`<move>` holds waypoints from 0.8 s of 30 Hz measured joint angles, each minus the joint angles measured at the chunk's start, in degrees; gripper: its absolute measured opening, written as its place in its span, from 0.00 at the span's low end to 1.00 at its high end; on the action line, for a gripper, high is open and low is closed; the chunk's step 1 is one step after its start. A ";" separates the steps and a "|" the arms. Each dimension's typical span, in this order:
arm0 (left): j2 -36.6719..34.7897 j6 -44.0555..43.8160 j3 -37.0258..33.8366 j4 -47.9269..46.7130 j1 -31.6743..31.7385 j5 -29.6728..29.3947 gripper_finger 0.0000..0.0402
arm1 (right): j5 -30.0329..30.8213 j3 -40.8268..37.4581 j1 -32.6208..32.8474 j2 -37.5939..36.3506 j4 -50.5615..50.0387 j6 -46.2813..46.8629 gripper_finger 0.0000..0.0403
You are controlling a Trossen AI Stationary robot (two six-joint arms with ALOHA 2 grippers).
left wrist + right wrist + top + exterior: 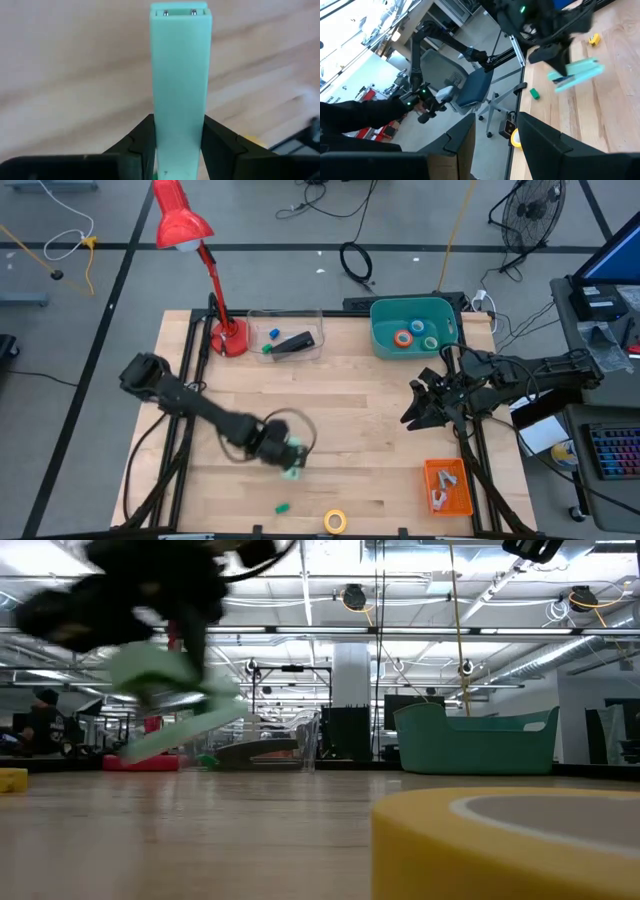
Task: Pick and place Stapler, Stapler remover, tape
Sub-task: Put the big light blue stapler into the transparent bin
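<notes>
Fingers of the left gripper point(177, 145) are clamped on the mint-green stapler point(180, 75) — its long axis runs crosswise to the jaws, clear of the table. From it, the teal bin point(412, 326) lies well away, nearer the right gripper point(424, 406) — empty, jaws apart.

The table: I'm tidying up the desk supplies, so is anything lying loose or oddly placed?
Two things lie loose near the front edge of the table: a yellow tape roll and a small green piece, outside any container. The left gripper holds the mint stapler above the wood.
</notes>
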 joint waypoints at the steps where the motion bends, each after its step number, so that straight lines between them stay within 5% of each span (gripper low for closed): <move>1: 0.00 3.10 1.34 -0.61 1.92 -0.40 0.31 | 0.01 0.00 0.00 0.00 0.00 -0.01 0.35; 14: 0.00 43.97 24.88 -28.04 29.23 -6.32 0.31 | 4.72 0.00 0.02 0.00 -0.02 0.00 0.35; 24: 0.02 70.63 28.30 -35.62 51.59 -3.13 0.31 | 13.47 0.00 0.02 0.00 -0.02 1.41 0.35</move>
